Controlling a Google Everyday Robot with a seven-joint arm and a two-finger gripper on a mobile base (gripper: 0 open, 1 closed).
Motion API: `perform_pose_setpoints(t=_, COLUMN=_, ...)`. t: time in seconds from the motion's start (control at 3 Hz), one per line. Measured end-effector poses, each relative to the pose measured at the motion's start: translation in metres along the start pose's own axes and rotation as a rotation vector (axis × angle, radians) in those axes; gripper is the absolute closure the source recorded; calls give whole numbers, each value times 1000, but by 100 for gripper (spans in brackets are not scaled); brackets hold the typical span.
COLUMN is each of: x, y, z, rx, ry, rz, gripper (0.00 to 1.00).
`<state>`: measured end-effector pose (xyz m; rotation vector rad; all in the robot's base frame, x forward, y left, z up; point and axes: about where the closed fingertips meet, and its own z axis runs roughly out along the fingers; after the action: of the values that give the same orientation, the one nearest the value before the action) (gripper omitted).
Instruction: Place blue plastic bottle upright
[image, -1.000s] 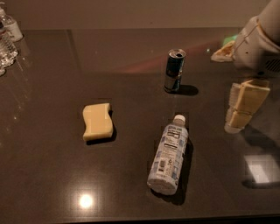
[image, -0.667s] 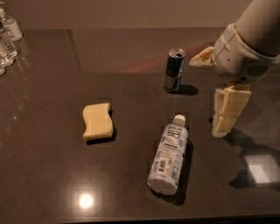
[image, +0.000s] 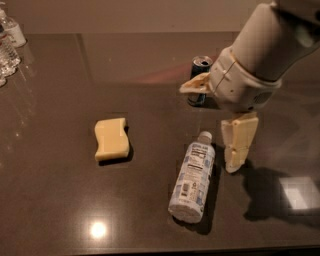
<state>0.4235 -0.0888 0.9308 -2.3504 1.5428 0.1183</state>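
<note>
The blue plastic bottle (image: 193, 176) lies on its side on the dark table (image: 60, 200), with its white cap pointing away from me and its base toward the front edge. Its pale label with black print faces up. My gripper (image: 206, 129) hangs above and just right of the bottle's cap end. It is open wide. One cream finger (image: 238, 141) points down beside the bottle's neck, and the other (image: 197, 83) sticks out to the left above it. The gripper holds nothing.
A dark blue drink can (image: 201, 70) stands upright behind the gripper, partly hidden by the upper finger. A yellow sponge (image: 112, 138) lies left of the bottle. Small clear bottles (image: 8, 42) are grouped at the far left corner.
The arm has swung left and toward the camera, from the right edge to beside the lying bottle's neck. The bottle, can and sponge have not moved.
</note>
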Motion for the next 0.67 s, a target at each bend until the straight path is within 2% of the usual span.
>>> perform_pose_setpoints(t=0.33, x=-23, y=16, z=25, rx=-68, ry=-9, rz=-216, gripper=0)
perform_pose_setpoints(t=0.67, x=-34, y=30, z=42, rx=-120, ry=-5, rz=-392, gripper=0)
